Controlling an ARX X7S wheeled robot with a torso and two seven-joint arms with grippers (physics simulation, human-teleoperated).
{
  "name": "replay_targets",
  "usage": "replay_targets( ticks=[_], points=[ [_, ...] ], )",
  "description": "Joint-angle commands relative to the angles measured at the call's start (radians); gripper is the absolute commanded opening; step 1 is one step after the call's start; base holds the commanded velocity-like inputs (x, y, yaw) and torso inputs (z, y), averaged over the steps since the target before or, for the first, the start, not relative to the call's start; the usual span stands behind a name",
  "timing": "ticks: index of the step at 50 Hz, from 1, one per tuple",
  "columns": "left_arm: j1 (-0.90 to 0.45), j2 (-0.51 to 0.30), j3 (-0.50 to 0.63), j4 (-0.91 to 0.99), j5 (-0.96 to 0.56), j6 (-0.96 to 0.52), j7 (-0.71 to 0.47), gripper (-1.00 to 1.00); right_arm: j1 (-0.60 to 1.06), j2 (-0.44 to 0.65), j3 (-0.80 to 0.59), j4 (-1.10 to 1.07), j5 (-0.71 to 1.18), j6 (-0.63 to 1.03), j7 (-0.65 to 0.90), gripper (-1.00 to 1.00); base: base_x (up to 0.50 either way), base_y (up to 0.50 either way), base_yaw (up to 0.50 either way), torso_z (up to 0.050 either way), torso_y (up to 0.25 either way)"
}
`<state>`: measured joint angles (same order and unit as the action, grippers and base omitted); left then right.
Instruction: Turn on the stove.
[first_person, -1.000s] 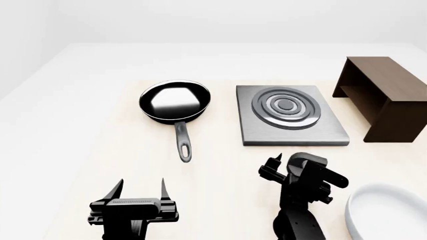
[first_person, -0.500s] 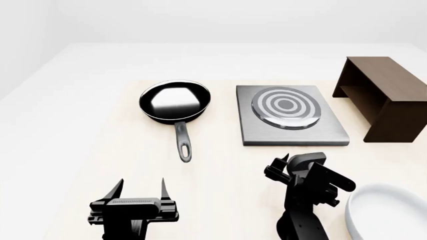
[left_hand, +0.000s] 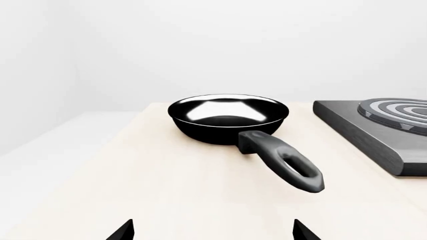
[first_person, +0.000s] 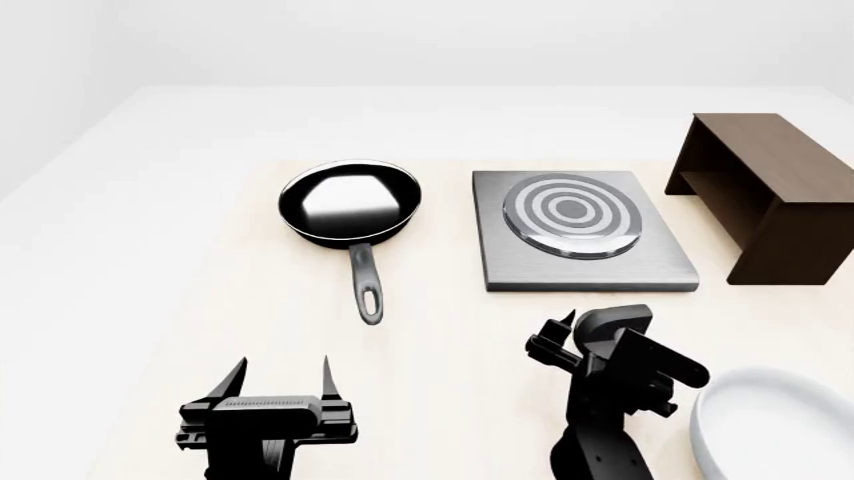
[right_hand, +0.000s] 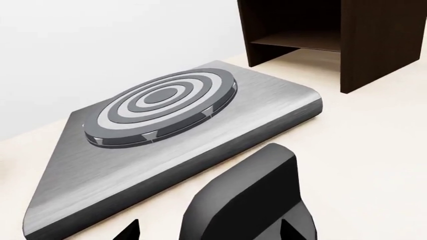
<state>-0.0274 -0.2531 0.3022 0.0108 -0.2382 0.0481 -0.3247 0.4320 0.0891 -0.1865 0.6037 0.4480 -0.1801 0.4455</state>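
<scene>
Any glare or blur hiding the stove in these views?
Head view: sharp, only a bright sheen inside the frying pan; the stove reads cleanly. Right wrist view: the stove's dark knob fills the foreground. Left wrist view: the stove is cropped at the edge.

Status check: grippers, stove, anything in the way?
Left gripper open, idle. Right gripper just short of the stove, jaws' state unclear. Knob in view. Frying pan and wooden box flank the stove.

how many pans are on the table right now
1. A single black frying pan sits left of the stove, its handle pointing toward the robot. No other pan shows, though the arms hide a little of the table.
</scene>
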Motion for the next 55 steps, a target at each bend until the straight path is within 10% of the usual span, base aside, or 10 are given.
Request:
replay_targets(
  ticks=[1, 19, 40, 55],
  points=[
    [-0.001, -0.003, 0.004, -0.003, -0.004, 0.004, -0.002, 1.00, -0.040, 0.010, -0.013, -0.110, 0.017, 0.034, 0.036, 1.00, 0.00, 0.00, 0.00, 0.000, 0.000],
    [-0.003, -0.008, 0.010, -0.005, -0.009, 0.008, -0.006, 1.00, -0.129, 0.047, -0.057, -0.299, 0.040, 0.094, 0.056, 1.00, 0.00, 0.00, 0.00, 0.000, 0.000],
    [-0.008, -0.012, 0.016, -0.007, -0.020, 0.012, -0.007, 1.00, -0.397, 0.282, -0.109, -1.096, 0.111, 0.216, 0.106, 1.00, 0.00, 0.00, 0.00, 0.000, 0.000],
    [-0.011, -0.016, 0.020, -0.009, -0.024, 0.012, -0.011, 1.00, -0.675, 0.401, 0.034, -1.392, 0.019, -0.027, 0.072, 1.00, 0.00, 0.00, 0.00, 0.000, 0.000]
  ],
)
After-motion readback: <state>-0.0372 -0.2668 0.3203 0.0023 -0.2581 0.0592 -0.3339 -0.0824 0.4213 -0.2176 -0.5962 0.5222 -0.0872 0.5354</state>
